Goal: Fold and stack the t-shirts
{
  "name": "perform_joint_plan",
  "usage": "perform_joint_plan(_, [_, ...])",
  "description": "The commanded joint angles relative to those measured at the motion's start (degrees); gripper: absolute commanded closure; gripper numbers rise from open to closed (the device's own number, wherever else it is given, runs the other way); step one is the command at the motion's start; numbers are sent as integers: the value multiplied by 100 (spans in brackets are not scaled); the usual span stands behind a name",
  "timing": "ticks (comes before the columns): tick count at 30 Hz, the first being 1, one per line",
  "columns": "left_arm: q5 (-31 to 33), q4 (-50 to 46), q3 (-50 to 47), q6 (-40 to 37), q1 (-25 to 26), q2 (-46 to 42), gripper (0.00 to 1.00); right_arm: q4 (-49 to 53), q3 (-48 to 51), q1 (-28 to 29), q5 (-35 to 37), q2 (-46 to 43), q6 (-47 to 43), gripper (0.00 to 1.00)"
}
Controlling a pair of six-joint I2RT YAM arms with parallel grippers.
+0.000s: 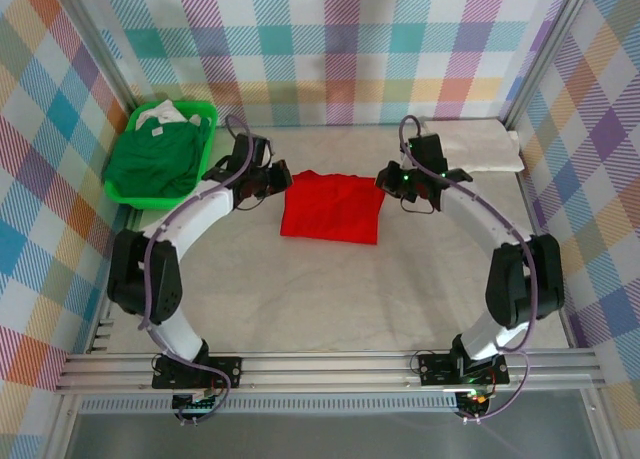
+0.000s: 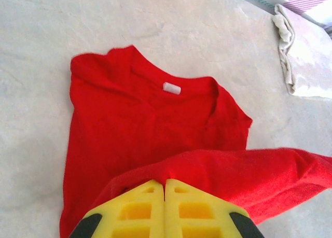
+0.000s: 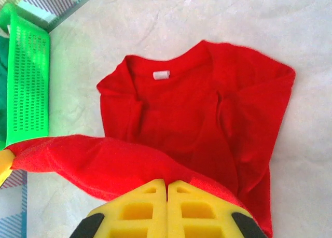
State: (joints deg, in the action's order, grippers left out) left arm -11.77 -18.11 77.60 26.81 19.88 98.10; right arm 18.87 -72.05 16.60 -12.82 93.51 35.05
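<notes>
1. The red t-shirt [image 1: 332, 207] lies in the middle of the table [image 1: 300, 299], collar flat.
2. Our left gripper [image 2: 165, 183] and right gripper [image 3: 167, 183] are each clamped shut on a raised fold of it.
3. We should move both arms together, keeping the held edge taut and level.
4. We should lay it down square before letting go.
5. The folded white t-shirt [image 1: 470, 144] at the far right looks like the stack.

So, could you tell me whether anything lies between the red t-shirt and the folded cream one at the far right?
Only the right arm does. The left gripper and right gripper are both shut on lifted edges of the red t-shirt, and between it and the cream t-shirt I see just bare table and the right arm itself.
</notes>
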Motion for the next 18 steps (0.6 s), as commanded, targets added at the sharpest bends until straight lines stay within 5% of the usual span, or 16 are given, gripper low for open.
perform_joint_plan(1, [-233,-122,687,-347,-141,478,100,-67,-484,-111,-72,427,-218,100])
perform_joint_plan(3, [-136,-214,1131,-533,-196,903,95,-73,-733,-182,-50,754,-214,100])
perform_joint_plan(6, [183,-490,2166,-761,-383,1744,53,-13,-1431,-311,-3,1401,-307,65])
perform_joint_plan(7, [285,-618,2617,-855,-473,2059,47,246,-1947,-385,-167,1771,-384,72])
perform_joint_plan(12, [453,-1368,3791,-878,-447,2564,43,965,-2979,-396,-454,2128,-509,68])
perform_joint_plan(18, [558,156,940,-695,260,1061,45,90,-1002,174,-976,1019,-435,71])
